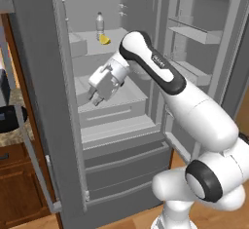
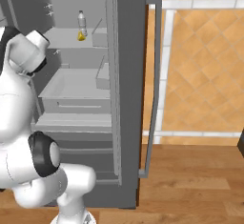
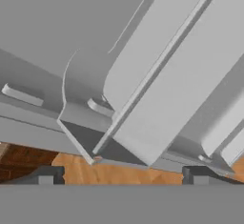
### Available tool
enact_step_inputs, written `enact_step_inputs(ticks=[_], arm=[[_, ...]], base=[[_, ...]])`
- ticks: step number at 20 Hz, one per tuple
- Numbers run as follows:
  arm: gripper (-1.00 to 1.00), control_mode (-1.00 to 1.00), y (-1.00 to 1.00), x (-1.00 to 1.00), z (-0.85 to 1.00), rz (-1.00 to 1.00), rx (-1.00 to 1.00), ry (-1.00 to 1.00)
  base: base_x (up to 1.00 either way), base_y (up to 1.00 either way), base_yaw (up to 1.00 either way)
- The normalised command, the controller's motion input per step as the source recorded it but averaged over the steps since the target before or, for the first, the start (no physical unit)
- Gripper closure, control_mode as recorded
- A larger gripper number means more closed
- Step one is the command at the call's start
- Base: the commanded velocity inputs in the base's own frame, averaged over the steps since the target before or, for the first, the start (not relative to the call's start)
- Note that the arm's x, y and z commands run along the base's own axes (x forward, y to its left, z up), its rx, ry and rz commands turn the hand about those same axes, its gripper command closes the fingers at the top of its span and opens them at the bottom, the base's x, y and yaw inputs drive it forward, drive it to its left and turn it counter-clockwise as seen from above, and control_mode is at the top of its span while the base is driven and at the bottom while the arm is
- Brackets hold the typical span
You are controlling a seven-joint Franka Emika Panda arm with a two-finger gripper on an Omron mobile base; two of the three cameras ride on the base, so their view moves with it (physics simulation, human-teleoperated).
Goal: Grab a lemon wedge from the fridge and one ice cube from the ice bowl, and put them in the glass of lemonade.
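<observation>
You had the fridge (image 1: 44, 77) standing open, both upper doors swung wide, and the arm reached into its middle section. The end effector (image 1: 96, 99) hung just above the front left part of the lower shelf (image 1: 129, 94), tilted down and toward the left door. In the hand view its two dark fingertips (image 3: 46, 175) stood far apart at the bottom edge with nothing between them, so the end effector was released and carried nothing. The lemon wedge (image 1: 104, 40) sat on the upper shelf (image 1: 112, 45), near that shelf's middle, just beside the base of a clear plastic water bottle (image 1: 99, 26) that stood upright behind it. From the right base view you could see the same pair: the lemon wedge (image 2: 81, 36) at the foot of the bottle (image 2: 81, 20), toward the right end of the upper shelf, well above and behind the end effector. At the left edge of the left base view a black round object (image 1: 9, 118), probably a coffee machine, rested on the desk (image 1: 14, 138) beside the fridge.
</observation>
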Motion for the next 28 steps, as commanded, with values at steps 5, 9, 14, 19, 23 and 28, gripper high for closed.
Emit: enact_step_inputs(ticks=[5,9,14,19,23,28], arm=[[-1.0,-1.0,-0.5,-0.27,0.15,-0.07,0.0,-0.14],[-1.0,-1.0,-1.0,-0.7,0.35,-0.27,-0.11,-0.33],[-1.0,-1.0,-0.93,-0.5,0.01,-0.49,-0.36,-0.23],[-1.0,-1.0,-0.71,-0.24,0.0,-0.64,-0.35,-0.12],[-1.0,-1.0,-0.75,-0.34,0.03,-0.35,-0.03,0.01],[-1.0,-1.0,-0.07,-0.03,0.01,-0.04,0.0,-0.01]], base=[[0.0,0.0,0.0],[0.0,0.0,0.0],[0.0,0.0,0.0],[0.0,0.0,0.0],[0.0,0.0,0.0],[0.0,0.0,0.0]])
